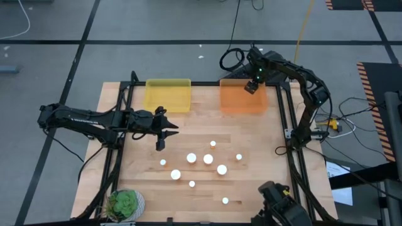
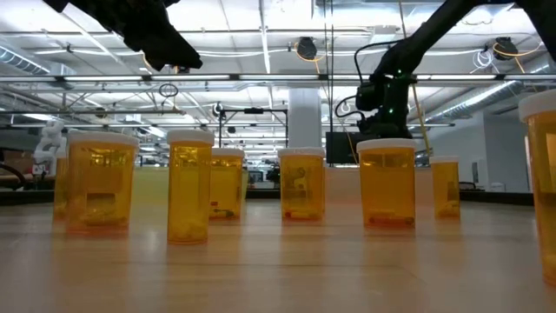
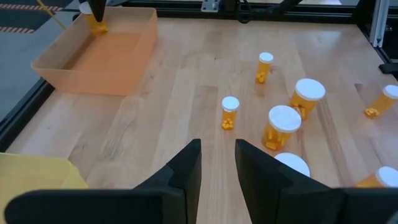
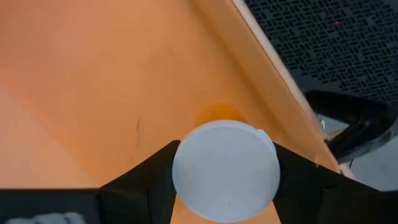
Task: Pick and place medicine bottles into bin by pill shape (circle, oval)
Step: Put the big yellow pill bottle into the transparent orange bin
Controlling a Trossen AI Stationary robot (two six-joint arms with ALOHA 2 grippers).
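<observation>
- 2 dark fingers of the right gripper (image 4: 225,180) clamp a medicine bottle by its round white cap (image 4: 226,169), with a sliver of amber body showing past the cap in the right wrist view.
- From above, the right gripper (image 1: 252,85) hangs over the orange bin (image 1: 242,103), near the bin's far edge, and the orange floor and side wall fill the wrist picture around the held bottle.
- The left wrist view catches that same bottle (image 3: 96,25) far off, over the bin's far corner.
- The left gripper (image 1: 164,133) is empty, its fingers (image 3: 180,171) a narrow gap apart, held above bare wood just left of the bottle cluster.
- A yellow bin (image 1: 168,94) sits at the table's far edge, left of the orange one and beyond the left gripper.
- About 9 medicine bottles (image 1: 208,159) stand loose on the wooden table (image 1: 251,144), spread over its middle and near part, well apart from both bins.
- Their caps come in 2 sizes: larger ones such as (image 1: 176,174) and smaller ones such as (image 1: 239,157).
- At table height the bottles (image 2: 387,184) stand upright in a loose row, amber with white caps.
- A green object (image 1: 123,203) rests at the table's near left corner.
</observation>
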